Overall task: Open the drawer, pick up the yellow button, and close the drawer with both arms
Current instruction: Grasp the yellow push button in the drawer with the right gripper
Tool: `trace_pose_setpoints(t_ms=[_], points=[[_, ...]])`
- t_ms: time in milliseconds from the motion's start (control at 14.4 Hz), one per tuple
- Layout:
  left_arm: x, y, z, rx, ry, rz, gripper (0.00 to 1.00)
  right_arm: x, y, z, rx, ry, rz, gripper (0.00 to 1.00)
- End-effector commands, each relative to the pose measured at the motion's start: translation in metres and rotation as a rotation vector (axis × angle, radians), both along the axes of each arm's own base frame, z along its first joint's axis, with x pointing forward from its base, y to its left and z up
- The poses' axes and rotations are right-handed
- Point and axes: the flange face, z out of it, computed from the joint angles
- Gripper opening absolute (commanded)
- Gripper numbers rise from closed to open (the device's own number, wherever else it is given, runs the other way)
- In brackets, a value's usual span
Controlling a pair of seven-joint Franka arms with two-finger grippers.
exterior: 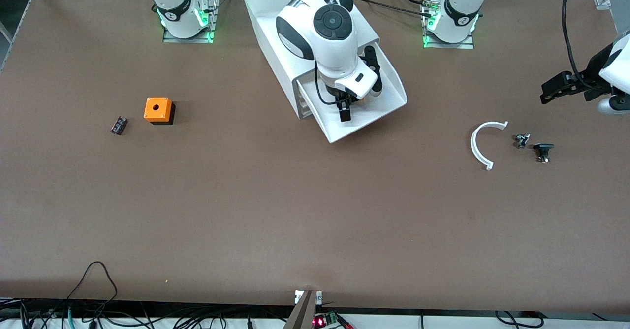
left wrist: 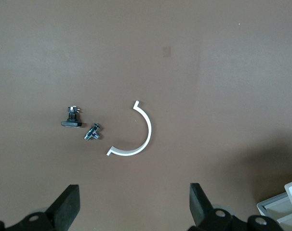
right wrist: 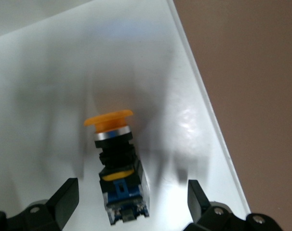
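Two end effectors, both with fingers apart. Right end effector [right wrist: 129,202] hangs low over the pulled-out drawer [exterior: 381,103], straddling the button [right wrist: 118,166], which lies on its side on the drawer floor, unclamped. Left end effector [left wrist: 131,207] waits over the counter [exterior: 275,211] near a white arc [left wrist: 136,137] and two black parts [left wrist: 72,118].

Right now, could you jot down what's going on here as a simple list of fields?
drawer: pulled open from the cabinet
button: lying in the drawer, not gripped
right gripper: open, over the button inside the drawer
left gripper: open, waiting over the table's left-arm end
orange cube: on the table toward the right arm's end
white arc: on the table, two small black parts beside it
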Motion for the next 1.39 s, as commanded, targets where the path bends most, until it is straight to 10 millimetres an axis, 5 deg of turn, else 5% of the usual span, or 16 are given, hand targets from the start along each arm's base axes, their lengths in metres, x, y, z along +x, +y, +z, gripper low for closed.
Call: trace_pose_setpoints(t_ms=[0, 347, 485, 970, 1178, 1317], points=[[-0.007, -0.002, 0.003, -0.017, -0.017, 0.008, 1.00, -0.002, 0.010, -0.001, -0.005, -0.025, 0.023, 0.98], [-0.005, -0.002, 0.002, -0.017, -0.017, 0.008, 1.00, -0.005, 0.012, -0.007, -0.025, -0.039, 0.043, 0.39], [-0.005, -0.003, 0.002, -0.029, -0.021, 0.009, 1.00, -0.008, 0.015, -0.003, -0.027, -0.054, 0.051, 0.29], [0.008, -0.019, -0.006, -0.031, -0.059, -0.020, 1.00, -0.005, 0.009, 0.036, 0.019, -0.088, 0.021, 0.17], [0.032, -0.057, -0.043, -0.057, -0.056, 0.010, 1.00, 0.014, -0.015, 0.084, 0.082, -0.118, -0.123, 0.17], [0.046, -0.099, -0.075, -0.070, -0.057, 0.067, 1.00, 0.028, -0.039, 0.116, 0.106, -0.129, -0.242, 0.17]])
